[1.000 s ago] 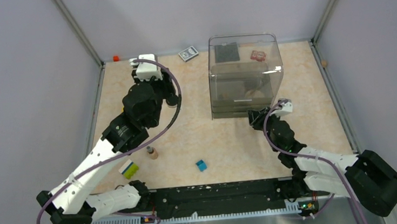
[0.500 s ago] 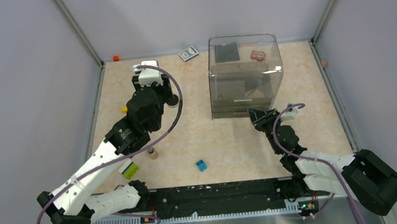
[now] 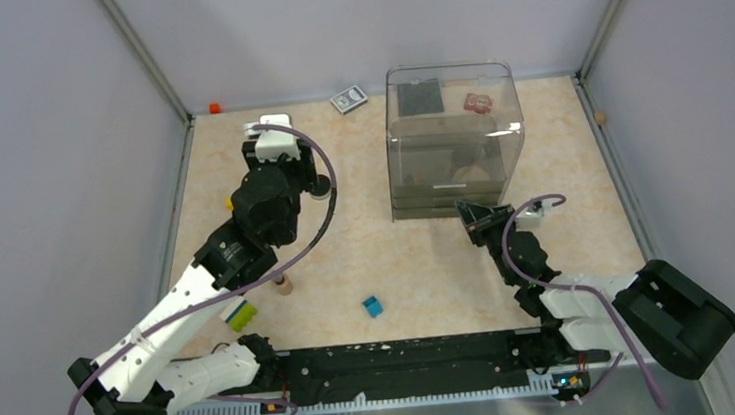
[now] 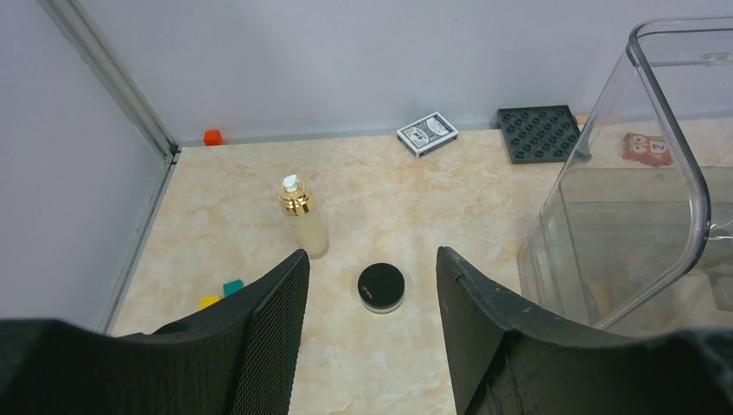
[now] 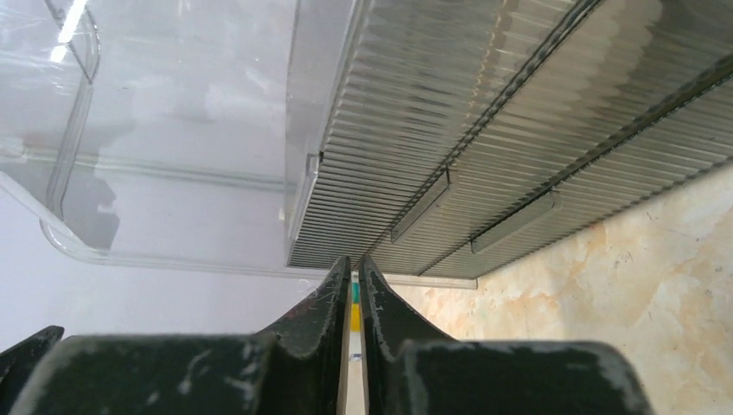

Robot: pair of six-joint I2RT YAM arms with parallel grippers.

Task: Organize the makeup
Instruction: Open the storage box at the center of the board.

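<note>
Lying flat on the marbled beige counter (image 4: pixel 415 207), the black round compact (image 4: pixel 382 287) is the likely next pick. In the left wrist view it sits dead ahead at 12 o'clock of the left gripper (image 4: pixel 371 256), far below the tips and centred in the gap. Jaws wide, holding nothing. Being round, the compact has no long axis to line up with; a straight advance and descent should bracket it.

Gold-capped clear bottle (image 4: pixel 302 216) stands upright at about 10 o'clock of the compact, near but apart; the left finger (image 4: pixel 268 337) would pass close by it, a tipping risk. Further out at 12 to 2 o'clock: grey patterned card box (image 4: pixel 427 134), dark square palette (image 4: pixel 538 132), pinkish checkered palette (image 4: pixel 646 149), then the clear plastic organiser (image 4: pixel 666 164) at 3 o'clock.

Left arm is the nearer one. Right gripper (image 5: pixel 354 264) sits well apart, low at the organiser's ribbed drawer fronts (image 5: pixel 519 147), jaws drawn to a thin slit, nothing seen held.

Against the earlier top view: left wrist has drawn back slightly toward 6 o'clock; right arm has folded nearer its base, wrist turned, jaws narrower.
</note>
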